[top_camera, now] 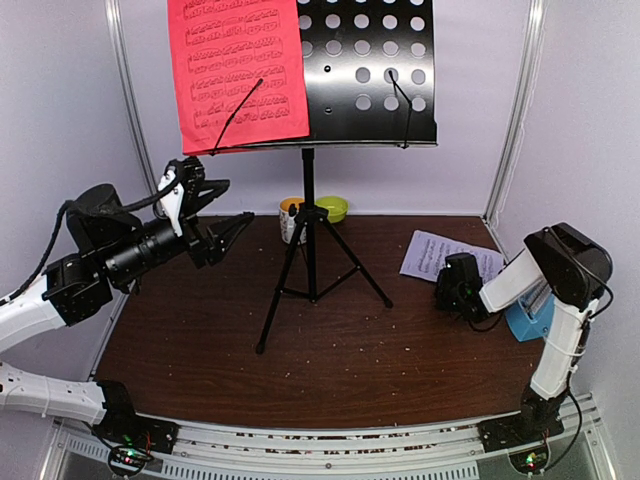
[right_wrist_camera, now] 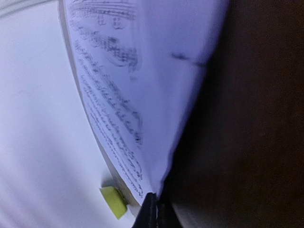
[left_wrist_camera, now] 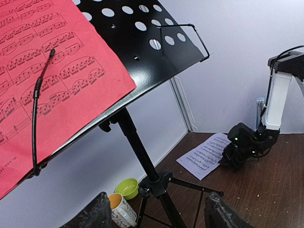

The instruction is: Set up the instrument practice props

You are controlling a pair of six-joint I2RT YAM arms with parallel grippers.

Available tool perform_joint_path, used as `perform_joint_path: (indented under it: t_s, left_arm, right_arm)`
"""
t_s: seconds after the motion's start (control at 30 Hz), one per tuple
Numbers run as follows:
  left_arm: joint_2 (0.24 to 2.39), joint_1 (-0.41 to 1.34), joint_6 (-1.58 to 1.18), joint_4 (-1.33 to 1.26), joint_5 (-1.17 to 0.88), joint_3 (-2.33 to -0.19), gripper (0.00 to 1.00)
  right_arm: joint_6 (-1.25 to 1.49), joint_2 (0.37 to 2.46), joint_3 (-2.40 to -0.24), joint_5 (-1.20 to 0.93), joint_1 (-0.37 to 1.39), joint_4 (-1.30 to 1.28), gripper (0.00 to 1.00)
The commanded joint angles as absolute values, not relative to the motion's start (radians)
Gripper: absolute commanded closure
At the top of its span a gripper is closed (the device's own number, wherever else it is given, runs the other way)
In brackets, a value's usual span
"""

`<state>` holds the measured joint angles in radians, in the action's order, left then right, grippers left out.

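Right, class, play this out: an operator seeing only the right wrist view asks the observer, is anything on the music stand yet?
Observer: Yes, a red page sits on the left half of the stand's desk, under a wire arm.
Operator: And the other arm?
Observer: The left gripper is open, raised, holding nothing.
Operator: Anything else on the table?
Observer: A light-blue metronome stands at the table's right edge, right of the pale page.

I count one music stand (top_camera: pixel 345 112), two pages, a red page (top_camera: pixel 235 70) far left and a pale page (top_camera: pixel 430 255) right, one metronome (top_camera: pixel 525 322), one mug (top_camera: pixel 290 220), one bowl (top_camera: pixel 333 208).
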<state>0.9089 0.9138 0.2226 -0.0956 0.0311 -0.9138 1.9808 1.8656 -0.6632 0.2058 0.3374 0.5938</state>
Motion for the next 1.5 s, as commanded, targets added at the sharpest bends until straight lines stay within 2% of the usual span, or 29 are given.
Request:
perform_joint_path:
  t_s: [0.0, 0.33, 0.57, 0.77, 1.0, 1.27, 1.47]
  left_arm:
    - [0.901, 0.916, 0.246, -0.117, 0.045, -0.917, 0.31]
    - [0.915, 0.916, 0.247, -0.107, 0.037, -0.928, 0.31]
    - [0.917, 0.916, 0.236, -0.117, 0.034, -0.929, 0.30]
    - [0.920, 0.916, 0.228, -0.098, 0.026, -0.939, 0.29]
    - [0.919, 0.917, 0.233, -0.055, -0.003, -0.946, 0.28]
    - [0.940, 0.928, 0.255, -0.022, -0.049, -0.947, 0.26]
    - [0.988, 0.970, 0.313, -0.017, -0.096, -0.955, 0.25]
  right_arm:
    - [1.975, 1.942, -0.675, 0.183, 0.315, 0.697, 1.00]
    - [1.769, 1.847, -0.660, 0.201, 0.308, 0.816, 1.00]
    - [1.634, 1.678, -0.575, 0.188, 0.313, 0.869, 1.00]
    - [1.509, 1.483, -0.485, 0.133, 0.345, 0.810, 1.00]
    - [1.211, 1.158, -0.406, 0.048, 0.393, 0.632, 1.00]
    - [0.810, 0.747, -0.429, -0.087, 0.430, 0.177, 1.00]
    - [0.667, 0.628, -0.468, -0.345, 0.431, 0.010, 1.00]
